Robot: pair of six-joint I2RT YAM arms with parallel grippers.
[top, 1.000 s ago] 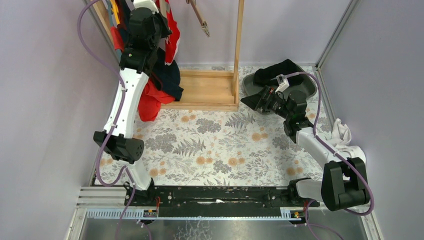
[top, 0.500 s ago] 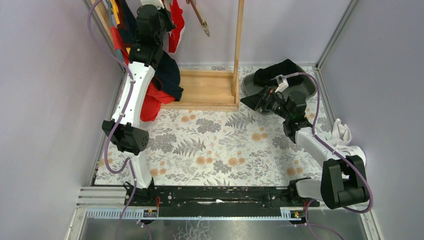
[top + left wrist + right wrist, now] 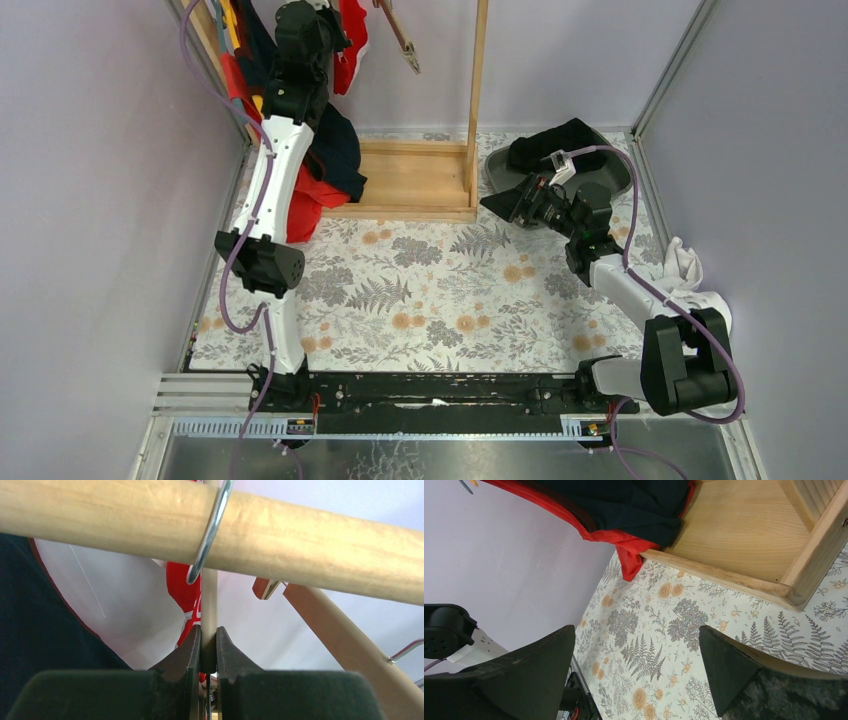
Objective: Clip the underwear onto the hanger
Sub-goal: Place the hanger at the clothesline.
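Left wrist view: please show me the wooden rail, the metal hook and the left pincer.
wooden rail (image 3: 320,537), left wrist view, middle of the bar.
metal hook (image 3: 208,535), left wrist view, curve crossing the rail.
left pincer (image 3: 208,636), left wrist view, between its fingertips.

- The right claw (image 3: 636,632) is wide open over the flowery worktop (image 3: 664,665).
- A red cloth (image 3: 629,555) and a dark cloth (image 3: 624,505) hang onto the wooden base (image 3: 734,535).

Bright, even light; close wrist views soft-focused.
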